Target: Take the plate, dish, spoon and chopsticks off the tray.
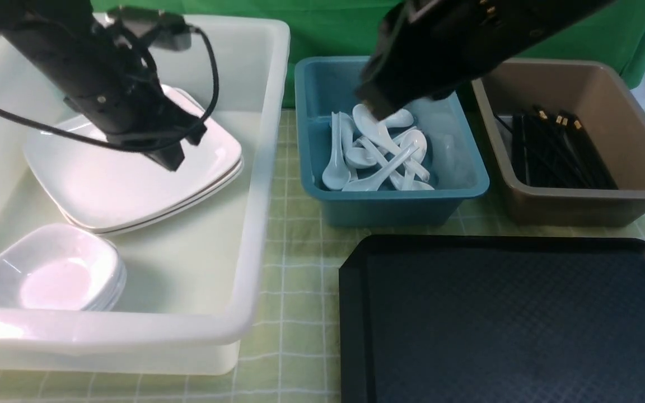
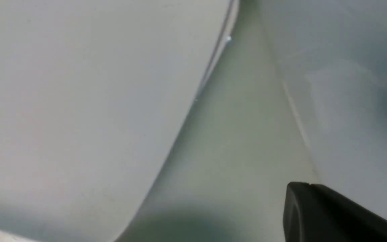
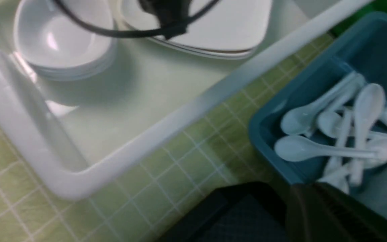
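The black tray (image 1: 501,324) lies at the front right with nothing on it. White plates (image 1: 132,184) are stacked in the white tub (image 1: 266,168), and stacked small white dishes (image 1: 48,274) sit in front of them. My left gripper (image 1: 171,162) hangs shut just above the top plate (image 2: 79,101), holding nothing. Several white spoons (image 1: 378,157) lie in the blue bin (image 1: 468,168). My right gripper (image 1: 373,109) is shut over the spoons (image 3: 341,134), and I see nothing between its fingers (image 3: 304,201). Black chopsticks (image 1: 557,151) lie in the brown tub (image 1: 636,140).
A green checked cloth (image 1: 294,268) covers the table. The three containers stand in a row behind and left of the tray, with a green backdrop (image 1: 328,28) behind them. The left arm's cable (image 1: 213,73) loops over the white tub.
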